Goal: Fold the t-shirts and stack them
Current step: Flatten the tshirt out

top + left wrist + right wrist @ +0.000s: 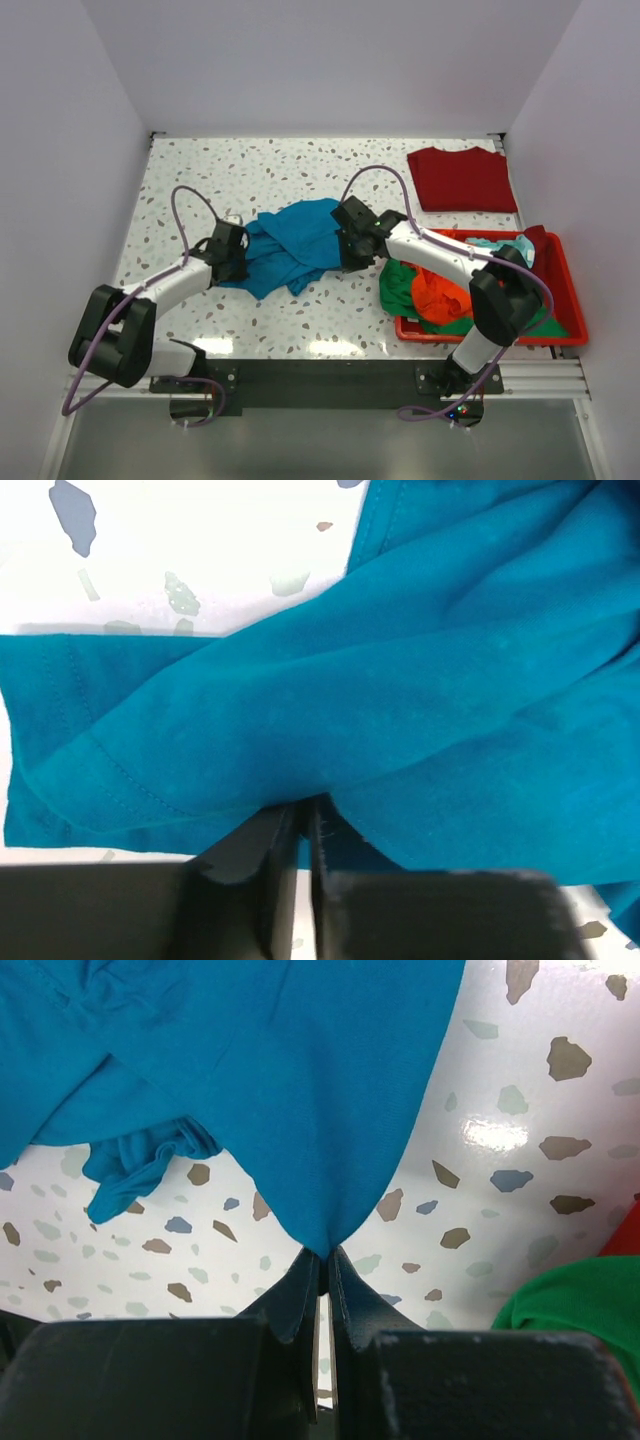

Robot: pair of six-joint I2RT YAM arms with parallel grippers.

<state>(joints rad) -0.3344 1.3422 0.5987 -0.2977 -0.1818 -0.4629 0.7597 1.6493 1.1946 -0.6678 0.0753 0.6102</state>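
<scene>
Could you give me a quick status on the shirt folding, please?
Left gripper shut on teal shirt, right gripper too. Shirt crumpled mid-table, not folded. Red shirt folded far right; other shirts in bin, nothing blocking.

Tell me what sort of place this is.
Likely a robot lab bench: white walls box in a speckled table, two robot arms are bolted along its near edge, and a blue shirt lies between them near a red bin of clothes.
</scene>
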